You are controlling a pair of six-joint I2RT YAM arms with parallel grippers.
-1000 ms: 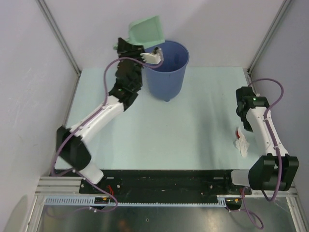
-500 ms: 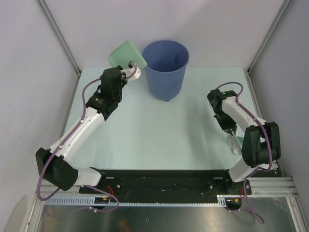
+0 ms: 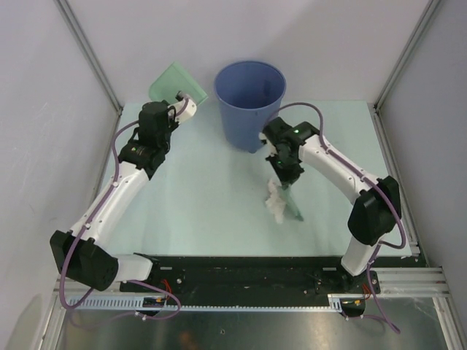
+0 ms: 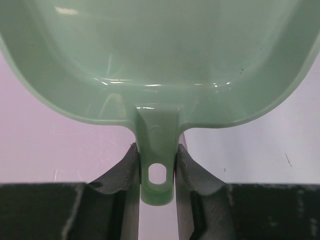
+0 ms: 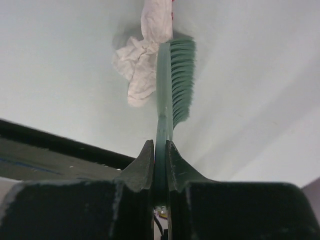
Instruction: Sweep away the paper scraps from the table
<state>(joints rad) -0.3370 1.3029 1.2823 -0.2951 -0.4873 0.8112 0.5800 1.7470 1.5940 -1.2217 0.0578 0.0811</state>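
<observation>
The right pincer (image 5: 160, 146) has swung to the middle of the table (image 3: 197, 211), clamped on a brush (image 5: 175, 80) touching the paper scraps (image 5: 137, 75); the left pincer (image 4: 157, 152) grips the dustpan (image 4: 160, 55) by its handle.

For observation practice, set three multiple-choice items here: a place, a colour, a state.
1. The tall plastic bucket is: A red; B blue; C yellow.
2. The left pincer is: A open; B shut on the mint-green plastic dustpan's handle; C shut on the green bristle brush.
3. The crumpled white paper scrap lies: A in the bucket; B in the dustpan; C on the pale table beside the brush.
Answers: B, its wall is blue; B, jaws clamp the handle; C, it sits by the brush on the table.
</observation>
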